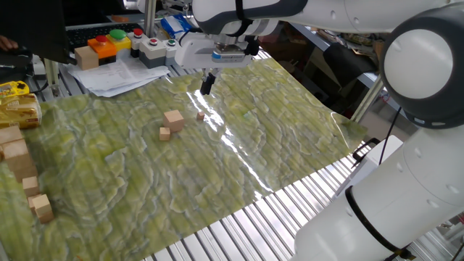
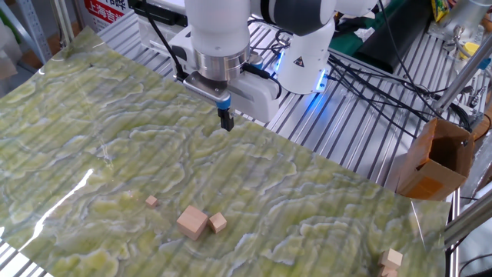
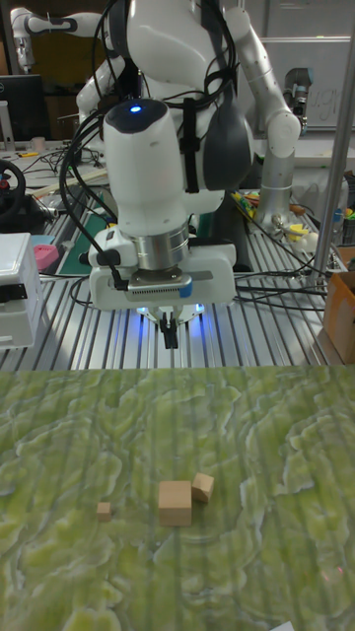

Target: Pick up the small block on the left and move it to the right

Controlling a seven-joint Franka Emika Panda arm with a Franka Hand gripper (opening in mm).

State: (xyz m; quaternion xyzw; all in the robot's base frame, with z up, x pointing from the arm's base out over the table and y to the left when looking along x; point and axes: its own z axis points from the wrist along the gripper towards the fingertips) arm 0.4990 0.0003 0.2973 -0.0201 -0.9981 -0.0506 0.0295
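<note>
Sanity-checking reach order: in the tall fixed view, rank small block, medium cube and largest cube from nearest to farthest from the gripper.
Gripper hangs above the mat's far edge.
1. Medium cube, just right of centre, farthest back of the three.
2. Largest cube, centre, touching the medium cube.
3. Small block, off to the left, alone.

The fingers (image 2: 226, 121) look pressed together, but any gap between them is too small to tell in all three views. The small block (image 3: 104, 511) is too tiny to show any detail. Blocks (image 2: 392, 259) at the worktop's (image 2: 323, 146) corner are cut by the bottom edge; in the tall view none is visible.
</note>
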